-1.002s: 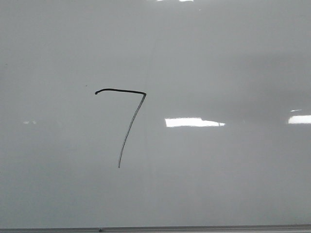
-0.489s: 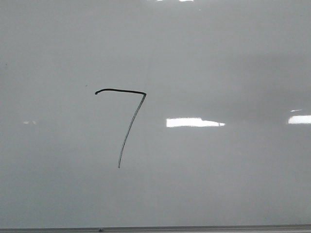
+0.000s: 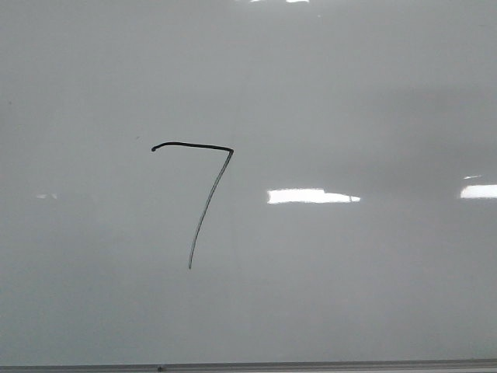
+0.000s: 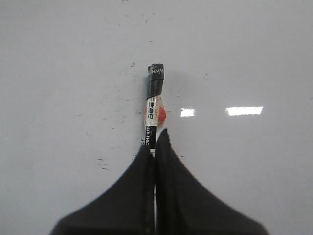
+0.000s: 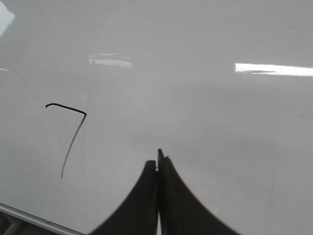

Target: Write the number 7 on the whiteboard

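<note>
Board: the whiteboard (image 3: 373, 93) fills the front view; it is glossy, pale grey, with bright light reflections (image 3: 313, 196) on the right half.
7: the 7 (image 3: 203, 203) is drawn in thin black line left of the board's middle. The short top stroke has a small hook at its left end, and the long stem goes down and to the left with a slight curve. It also shows in the right wrist view (image 5: 68, 142), close to the board's edge.
Containers: I see no container in any view.
Edges: a thin metal edge (image 3: 326, 364) runs along the bottom of the board, well below the foot of the 7. In the right wrist view the same edge (image 5: 34, 218) crosses one corner.
Open room: the board surface around the 7 is bare on all sides, with the widest room to the right.
Left fingers: the left fingers (image 4: 155, 147) are pressed together and hold nothing. A marker lies on the surface beyond the tips; it has a black end and a white label, with a round red thing behind it. The surface behind carries small dark specks.
Right fingers: the right fingers (image 5: 158, 164) are closed together with nothing between them, over the board and apart from the 7.
In the way: nothing stands in front of the 7 in the front view.
</note>
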Available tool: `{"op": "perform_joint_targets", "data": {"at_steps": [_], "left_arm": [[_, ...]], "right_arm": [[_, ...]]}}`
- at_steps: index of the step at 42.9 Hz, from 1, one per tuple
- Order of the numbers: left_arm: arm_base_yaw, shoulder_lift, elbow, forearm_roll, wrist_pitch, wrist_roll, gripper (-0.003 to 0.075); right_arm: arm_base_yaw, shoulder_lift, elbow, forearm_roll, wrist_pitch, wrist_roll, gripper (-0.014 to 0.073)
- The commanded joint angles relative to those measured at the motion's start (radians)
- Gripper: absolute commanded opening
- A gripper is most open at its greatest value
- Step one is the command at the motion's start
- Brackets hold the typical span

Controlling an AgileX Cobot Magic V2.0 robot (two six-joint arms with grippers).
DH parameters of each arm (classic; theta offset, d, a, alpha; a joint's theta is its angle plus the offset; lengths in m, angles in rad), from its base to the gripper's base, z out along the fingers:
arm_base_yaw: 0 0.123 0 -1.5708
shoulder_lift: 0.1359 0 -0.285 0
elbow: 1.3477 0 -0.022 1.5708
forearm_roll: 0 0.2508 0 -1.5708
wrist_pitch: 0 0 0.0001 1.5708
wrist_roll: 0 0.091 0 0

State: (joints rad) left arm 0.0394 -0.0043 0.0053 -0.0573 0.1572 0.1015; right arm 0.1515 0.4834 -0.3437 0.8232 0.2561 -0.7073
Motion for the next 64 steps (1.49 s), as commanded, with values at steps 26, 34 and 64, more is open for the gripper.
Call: {"op": "perform_joint_targets", "data": {"at_steps": [26,34,64], "left_arm": [[-0.004,-0.014,0.004,-0.001,-0.076,-0.009,-0.002],[-0.004,-0.014,0.004,-0.001,-0.076,-0.009,-0.002],[-0.004,-0.014,0.004,-0.001,-0.076,-0.009,-0.002]], "right_arm": [[-0.03,-0.317,0.365,-0.692,-0.426,0.578,-0.006],[-0.097,-0.357,0.366,-0.691,-0.326,0.581,-0.006],[-0.105,-0.512,0.366,-0.675,-0.129,0.599,-0.006]]}}
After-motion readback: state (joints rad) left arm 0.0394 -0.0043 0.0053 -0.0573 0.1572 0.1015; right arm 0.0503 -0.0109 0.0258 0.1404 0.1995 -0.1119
